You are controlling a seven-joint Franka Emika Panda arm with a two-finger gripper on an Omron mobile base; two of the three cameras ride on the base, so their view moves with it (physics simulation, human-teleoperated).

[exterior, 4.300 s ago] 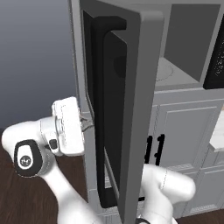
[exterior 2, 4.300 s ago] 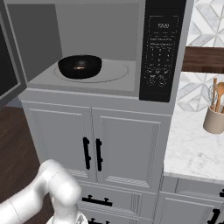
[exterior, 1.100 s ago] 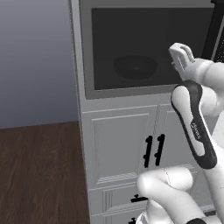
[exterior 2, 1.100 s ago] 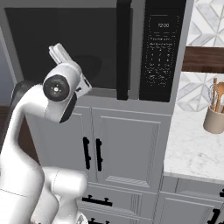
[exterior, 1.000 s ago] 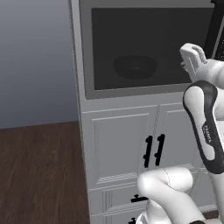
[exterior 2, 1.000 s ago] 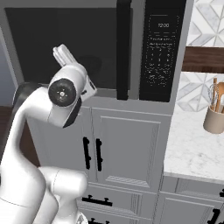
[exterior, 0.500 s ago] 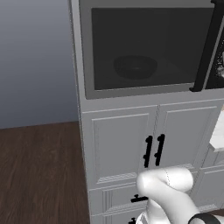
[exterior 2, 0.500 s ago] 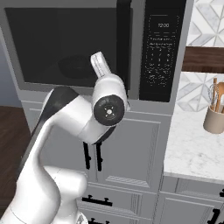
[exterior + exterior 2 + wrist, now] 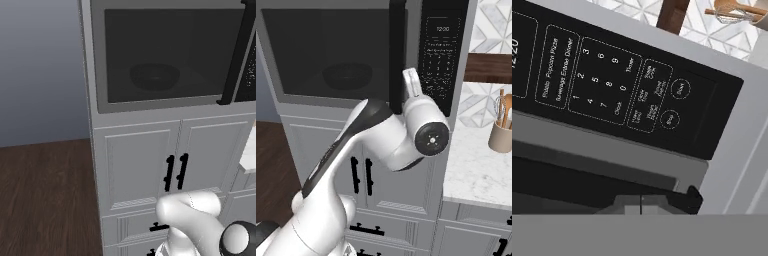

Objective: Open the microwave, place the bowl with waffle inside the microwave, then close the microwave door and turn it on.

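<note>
The microwave (image 9: 95, 107) has its door (image 9: 165, 52) closed, and the black bar handle (image 9: 397, 50) stands upright beside the control panel (image 9: 442, 55). The bowl (image 9: 347, 75) shows dimly through the tinted glass, resting inside; in the left base view the bowl (image 9: 155, 76) sits mid-window. My gripper (image 9: 411, 83) points up in front of the panel's lower left, close to the handle. In the hand view the shut gripper (image 9: 641, 205) aims at the button field of the control panel (image 9: 627, 95), tilted, holding nothing.
Grey cabinet doors with black handles (image 9: 361, 175) sit under the microwave. A marble counter (image 9: 476, 170) to the right carries a utensil holder (image 9: 501, 136). Dark wood floor (image 9: 45, 195) lies to the left. My arm's elbow (image 9: 428, 137) hangs before the cabinets.
The door, open earlier, now stands closed. Over the last second my hand has swung right from in front of the door window to the control panel.
</note>
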